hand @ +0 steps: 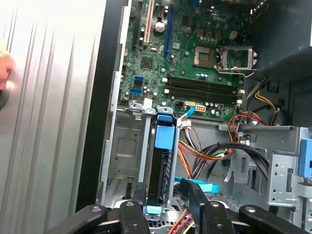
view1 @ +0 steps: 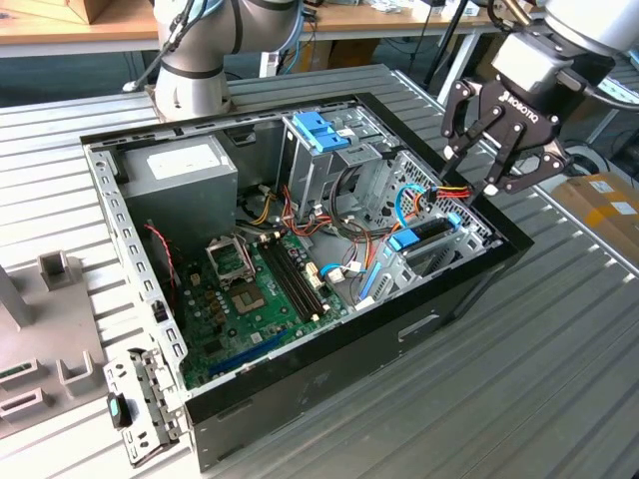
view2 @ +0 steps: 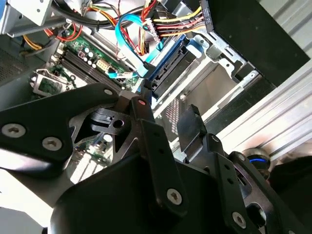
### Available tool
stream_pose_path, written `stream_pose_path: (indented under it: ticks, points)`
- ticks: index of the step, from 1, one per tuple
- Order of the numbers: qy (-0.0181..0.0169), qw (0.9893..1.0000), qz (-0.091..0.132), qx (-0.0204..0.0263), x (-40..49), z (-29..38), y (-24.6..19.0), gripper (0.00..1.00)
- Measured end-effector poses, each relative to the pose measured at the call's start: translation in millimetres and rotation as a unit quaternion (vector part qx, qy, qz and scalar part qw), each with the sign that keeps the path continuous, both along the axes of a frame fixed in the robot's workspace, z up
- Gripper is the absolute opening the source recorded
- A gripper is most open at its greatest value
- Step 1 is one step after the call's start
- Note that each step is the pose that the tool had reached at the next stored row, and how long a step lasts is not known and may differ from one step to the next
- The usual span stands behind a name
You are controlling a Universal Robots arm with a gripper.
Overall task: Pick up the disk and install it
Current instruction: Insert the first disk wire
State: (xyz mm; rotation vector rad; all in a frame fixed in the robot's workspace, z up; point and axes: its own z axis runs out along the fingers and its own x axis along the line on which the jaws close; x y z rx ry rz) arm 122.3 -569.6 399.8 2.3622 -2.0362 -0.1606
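My black gripper [view1: 477,160] hangs part open, empty, above the blue-railed dark grey disk [view1: 427,232]; descend squarely over its rails.

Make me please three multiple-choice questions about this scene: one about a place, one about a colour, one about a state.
1. Where is the disk?
A) on the table outside
B) in the metal bay inside the computer case
C) between the gripper's fingers

2. What colour is the disk's carrier rail?
A) red
B) yellow
C) blue

3. How is the gripper?
A) open and empty
B) shut on the disk
C) shut on a cable

Answers: B, the first wrist view shows it in the bay; C, blue plastic frames the dark body; A, its fingers stand apart above the case in the exterior view.
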Motion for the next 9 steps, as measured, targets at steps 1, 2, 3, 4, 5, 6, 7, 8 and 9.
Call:
stream_pose_path:
  ticks: [1,2,3,4,5,6,7,8,9]
  points:
    - [0.0,1.0,0.008,0.0001,1.4,-0.3,0.0,0.48]
    - [0.0,0.9999,0.013,0.0001,2.5,-0.4,0.0,0.48]
    - [0.0,0.9998,0.018,0.0002,3.9,-0.7,0.0,0.48]
    - [0.0,0.9997,0.025,0.0001,7.0,-1.1,0.0,0.48]
    - [0.0,0.9995,0.03,0.0001,9.6,-1.6,0.0,0.48]
    - [0.0,0.9994,0.035,0.0001,12.2,-2.1,0.0,0.48]
    - [0.0,0.9992,0.039,0.0001,13.8,-2.5,0.0,0.48]
    - [0.0,0.9991,0.043,0.0001,14.9,-2.9,0.0,0.48]
    - [0.0,0.9988,0.049,0.0,16.6,-3.8,0.0,0.48]
